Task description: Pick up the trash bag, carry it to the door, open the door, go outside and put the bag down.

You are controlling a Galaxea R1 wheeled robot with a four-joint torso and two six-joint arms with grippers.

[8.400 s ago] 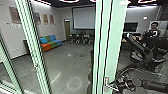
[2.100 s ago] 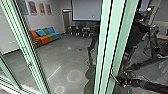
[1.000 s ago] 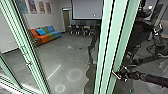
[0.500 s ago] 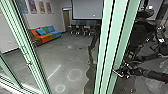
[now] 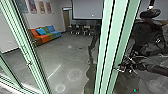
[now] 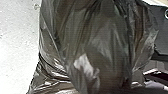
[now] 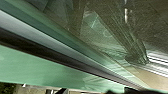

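At the right of the head view, my right gripper (image 5: 122, 67) is beside the metal handle (image 5: 117, 68) on the pale green door frame (image 5: 108, 50). Contact between them cannot be made out. The dark, shiny trash bag (image 6: 100, 40) hangs close to my left wrist, its folds drawn together toward one end; my left gripper is shut on it. The right wrist view has the green frame (image 7: 45, 66) running slantwise beside glass (image 7: 100, 30).
Through the glass are a grey floor (image 5: 62, 57), a coloured sofa (image 5: 45, 36), chairs (image 5: 81, 29) and a hanging screen (image 5: 87, 10). Another green frame post (image 5: 27, 50) stands at the left. A dark upright form (image 5: 147, 35) shows at the right.
The head camera has shifted since the earliest picture. In the last second my right gripper has risen slightly beside the frame, and the dark form at the right has changed shape.
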